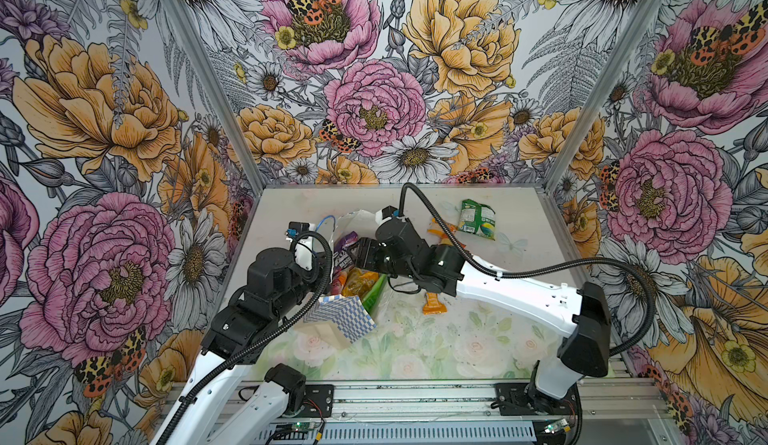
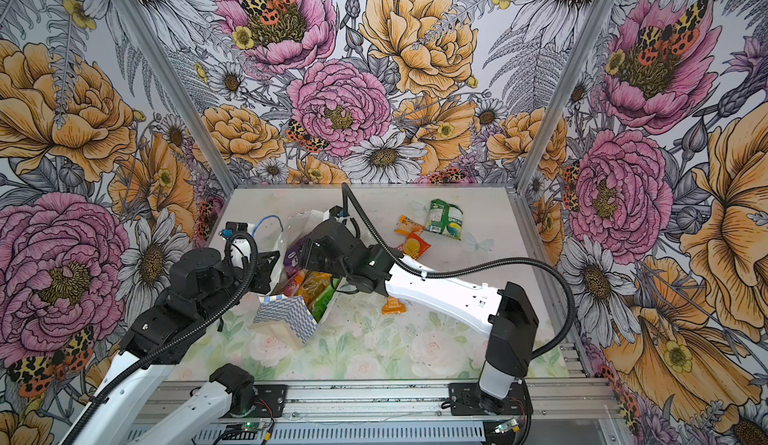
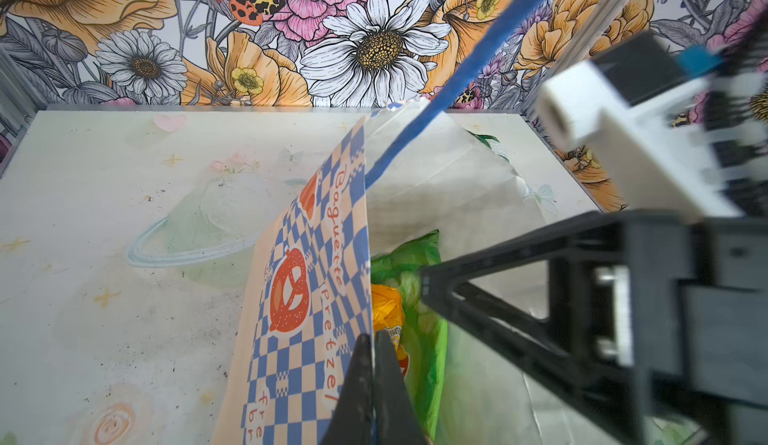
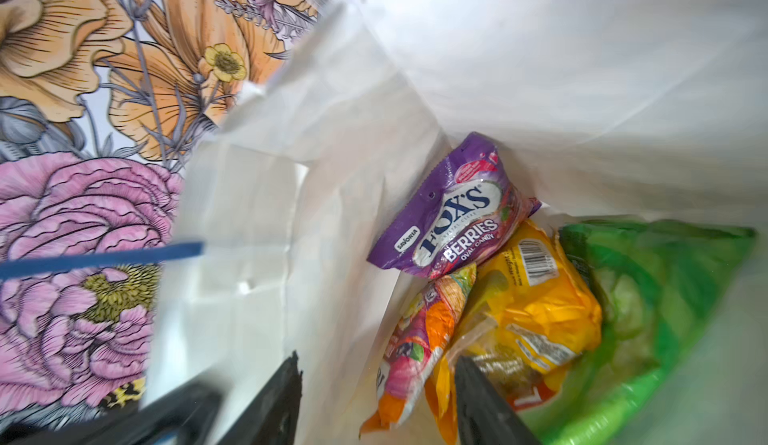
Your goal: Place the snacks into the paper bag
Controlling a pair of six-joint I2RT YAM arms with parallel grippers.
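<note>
The left end effector is pinched on the checkered wall of the paper bag while the right end effector, spread and empty, hangs over four snacks already inside it; a green packet and three orange sachets lie on the bench, yet to go in.

The paper bag looks matt and creased, the purple Fox's Berries packet glossy crinkled plastic.

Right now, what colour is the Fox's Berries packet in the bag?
The Fox's Berries packet is purple; the right wrist view shows it best.
</note>
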